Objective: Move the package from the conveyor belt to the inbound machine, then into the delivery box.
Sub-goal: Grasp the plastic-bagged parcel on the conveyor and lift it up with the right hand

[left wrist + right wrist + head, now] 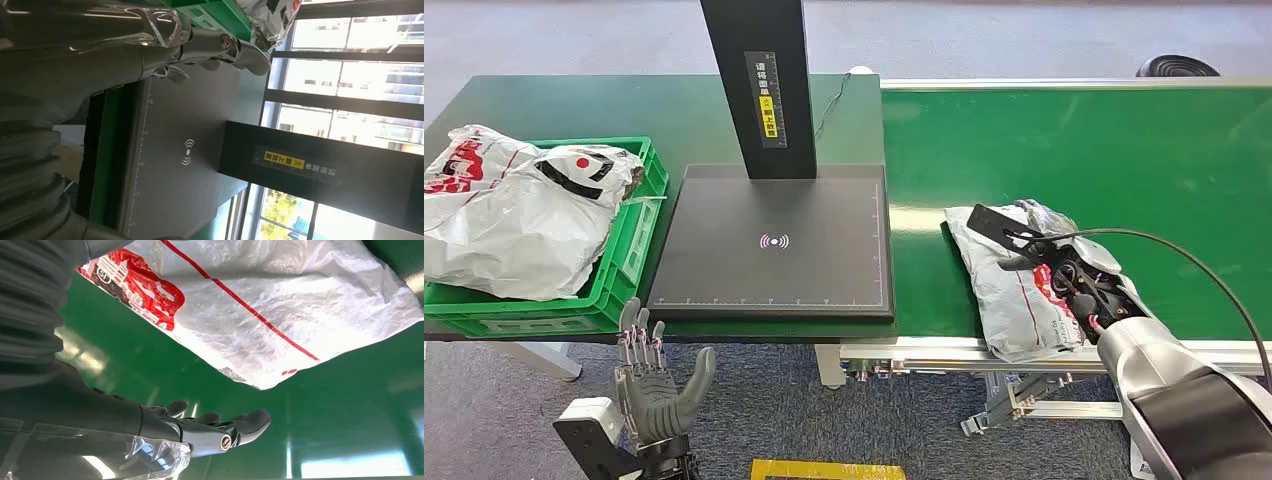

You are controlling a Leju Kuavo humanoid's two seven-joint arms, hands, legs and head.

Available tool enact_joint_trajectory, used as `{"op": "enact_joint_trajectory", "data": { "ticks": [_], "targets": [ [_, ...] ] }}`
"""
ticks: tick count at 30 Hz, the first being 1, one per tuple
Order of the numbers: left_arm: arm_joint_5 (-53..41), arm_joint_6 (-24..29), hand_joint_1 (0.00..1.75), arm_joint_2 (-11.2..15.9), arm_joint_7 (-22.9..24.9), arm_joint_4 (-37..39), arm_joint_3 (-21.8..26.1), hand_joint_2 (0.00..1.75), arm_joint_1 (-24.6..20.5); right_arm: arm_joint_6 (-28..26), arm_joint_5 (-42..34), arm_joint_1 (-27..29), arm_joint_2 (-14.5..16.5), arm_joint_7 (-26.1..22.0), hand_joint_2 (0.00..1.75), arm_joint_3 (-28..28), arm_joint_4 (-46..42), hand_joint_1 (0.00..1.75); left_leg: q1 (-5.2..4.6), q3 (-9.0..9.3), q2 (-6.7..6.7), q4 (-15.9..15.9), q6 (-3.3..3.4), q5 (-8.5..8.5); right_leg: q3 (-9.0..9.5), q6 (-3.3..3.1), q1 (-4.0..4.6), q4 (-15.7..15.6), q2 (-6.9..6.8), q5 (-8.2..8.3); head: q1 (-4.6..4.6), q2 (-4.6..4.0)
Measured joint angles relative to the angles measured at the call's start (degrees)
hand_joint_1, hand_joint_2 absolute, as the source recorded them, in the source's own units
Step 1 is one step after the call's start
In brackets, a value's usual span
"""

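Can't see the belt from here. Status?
Right hand open over the package, not gripping. Left hand open, idle below the table. Package on the belt. Scanner pad bare.

light: bright, even | glare: windows point(350, 60) blown out | blur: right wrist foreground soft

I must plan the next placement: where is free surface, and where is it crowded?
Free: the scanner pad before its black post, and the conveyor belt beyond the package. Crowded: the green crate, full of bags; the right hand over the package.
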Motion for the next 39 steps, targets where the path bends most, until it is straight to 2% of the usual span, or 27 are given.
{"op": "enact_joint_trajectory", "data": {
  "ticks": [17,21,26,39],
  "targets": [
    [0.0,0.0,0.00,0.0,0.0,0.0,0.0,1.75,0.0,0.0,-0.8,0.3,0.0,-0.5,1.75,-0.1,0.0,0.00,0.01,0.01,0.00,0.0,0.00,0.00,0.01,0.00,0.01,0.0,0.00,-0.01,-0.01,0.00],
    [0.2,-0.1,0.00,0.0,0.0,0.1,-0.2,1.75,-0.2,-1.5,-6.2,4.4,2.5,-3.3,1.75,-0.5,0.8,0.00,0.06,0.08,0.03,0.0,-0.02,-0.04,0.06,0.00,0.05,0.0,0.01,-0.04,0.00,0.00],
    [0.2,-0.1,0.00,0.0,0.0,0.1,-0.3,1.75,-0.3,-3.8,-7.8,10.7,5.7,-3.2,1.75,-0.2,0.9,0.00,0.05,-0.03,-0.02,0.0,-0.01,-0.03,-0.02,0.03,0.05,0.0,-0.03,-0.07,-0.03,0.00],
    [0.2,0.5,0.00,0.0,0.0,0.1,-0.3,1.75,-0.3,-1.7,-7.3,11.3,7.9,-2.6,1.75,-0.2,0.9,0.00,0.03,0.07,0.03,0.0,-0.01,-0.03,0.03,0.03,0.03,0.0,0.00,-0.06,-0.02,0.00]
  ]
}}
